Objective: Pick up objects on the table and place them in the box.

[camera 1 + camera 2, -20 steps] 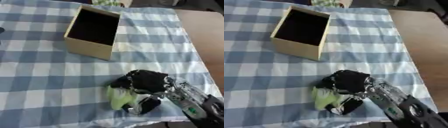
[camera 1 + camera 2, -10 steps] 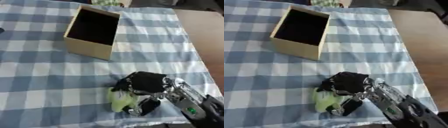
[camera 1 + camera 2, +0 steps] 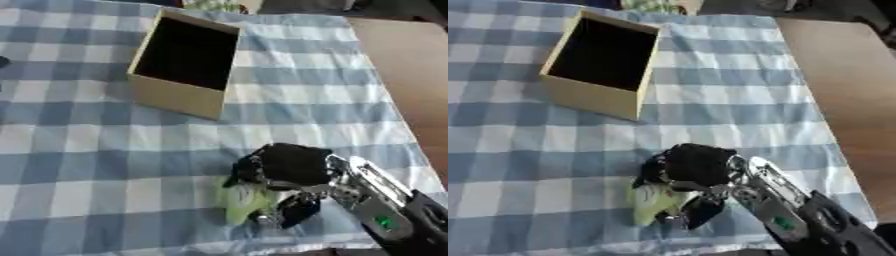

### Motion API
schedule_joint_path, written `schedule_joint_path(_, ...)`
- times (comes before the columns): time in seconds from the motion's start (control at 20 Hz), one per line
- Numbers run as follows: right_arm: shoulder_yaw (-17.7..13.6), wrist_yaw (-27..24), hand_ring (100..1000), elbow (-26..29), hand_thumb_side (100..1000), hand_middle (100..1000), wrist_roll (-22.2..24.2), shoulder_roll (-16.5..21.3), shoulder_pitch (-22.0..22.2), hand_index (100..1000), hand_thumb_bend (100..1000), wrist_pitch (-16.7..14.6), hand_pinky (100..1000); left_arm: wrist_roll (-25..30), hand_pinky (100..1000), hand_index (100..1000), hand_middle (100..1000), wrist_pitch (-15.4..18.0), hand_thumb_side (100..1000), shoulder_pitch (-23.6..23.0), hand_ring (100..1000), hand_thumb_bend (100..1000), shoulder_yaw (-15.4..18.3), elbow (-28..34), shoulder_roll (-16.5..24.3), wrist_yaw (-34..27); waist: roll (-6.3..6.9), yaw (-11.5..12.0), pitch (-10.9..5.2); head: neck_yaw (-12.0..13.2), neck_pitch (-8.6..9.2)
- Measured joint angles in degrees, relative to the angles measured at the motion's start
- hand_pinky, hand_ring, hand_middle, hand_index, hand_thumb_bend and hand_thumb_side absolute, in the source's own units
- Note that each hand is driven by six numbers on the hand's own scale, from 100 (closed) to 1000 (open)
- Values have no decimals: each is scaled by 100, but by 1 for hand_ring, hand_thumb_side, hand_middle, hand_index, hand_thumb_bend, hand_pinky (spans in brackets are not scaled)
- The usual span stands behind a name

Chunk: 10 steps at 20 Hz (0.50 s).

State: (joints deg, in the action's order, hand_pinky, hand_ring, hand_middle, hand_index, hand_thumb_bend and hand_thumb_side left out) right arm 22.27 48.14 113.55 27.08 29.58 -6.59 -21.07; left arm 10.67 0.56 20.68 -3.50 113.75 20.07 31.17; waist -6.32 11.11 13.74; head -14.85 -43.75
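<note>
The box [image 3: 184, 62] stands open in the upper left of the frame, well apart from the work. Lower centre, a yellow-green object [image 3: 243, 200] lies on the checked cloth [image 3: 79, 150], with the right hand [image 3: 284, 172] curled over it, apparently gripping it. If the fingers catch only an edge, it may slip out on the long carry, or the cloth may drag along. The left hand is out of view.

Right hand [image 3: 289, 167] fingers curl round a yellow-green object [image 3: 241, 200], box [image 3: 179, 97] well apart.

Matt cardboard box [image 3: 179, 95], soft checked tablecloth [image 3: 79, 150], glossy hand [image 3: 284, 172]
</note>
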Motion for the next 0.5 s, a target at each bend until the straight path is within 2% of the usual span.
schedule_joint_path(0.1, 0, -64, 540, 0, 100, 502, -48, 6, -9, 709, 100, 4, 475, 8, 317, 685, 589, 1, 869, 0, 516, 100, 11, 0, 0, 5, 1, 0, 0, -2, 0)
schedule_joint_path(0.5, 1, -353, 534, 0, 100, 500, -83, 56, -160, 708, 100, -20, 469, 44, 317, 684, 589, -7, 870, 0, 516, 100, 12, 0, -2, 12, 4, -2, 0, -13, 0)
